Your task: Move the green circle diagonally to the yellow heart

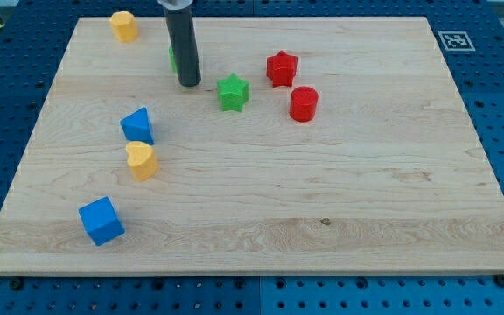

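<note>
Green circle point(172, 58) mostly hidden, seemingly touching my tip point(189, 84).

The arm is showing only as its straight dark rod, which is entering from the view's top edge, left of centre, and hanging nearly upright with a slight lean toward the view's right. My tip point(190, 84) is resting at board height in the upper left part of the view (the arm's upper parts are lying outside the view).

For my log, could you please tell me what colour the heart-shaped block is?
Yellow: the heart shows clearly in the camera view, just below a blue block.
</note>
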Available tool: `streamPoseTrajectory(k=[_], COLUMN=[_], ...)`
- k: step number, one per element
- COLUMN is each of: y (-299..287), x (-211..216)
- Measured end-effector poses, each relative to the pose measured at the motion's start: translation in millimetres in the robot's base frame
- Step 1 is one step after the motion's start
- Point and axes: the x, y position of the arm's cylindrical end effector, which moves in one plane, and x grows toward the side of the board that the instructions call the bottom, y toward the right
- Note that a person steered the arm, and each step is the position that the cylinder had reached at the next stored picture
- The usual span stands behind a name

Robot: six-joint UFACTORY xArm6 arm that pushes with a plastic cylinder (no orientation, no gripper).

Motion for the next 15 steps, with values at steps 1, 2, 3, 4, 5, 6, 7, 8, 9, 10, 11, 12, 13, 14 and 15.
streamPoseTrajectory(k=[1,2,3,4,5,6,7,8,9,10,11,12,13,14,15], y=[2,8,8,8,-3,-13,-17,-8,-7,-6,-6,-6,-6,-6,-6], x=[0,-2,-13,-14,-18,-23,-23,-18,-21,-31,-40,-41,-62,-68,-70])
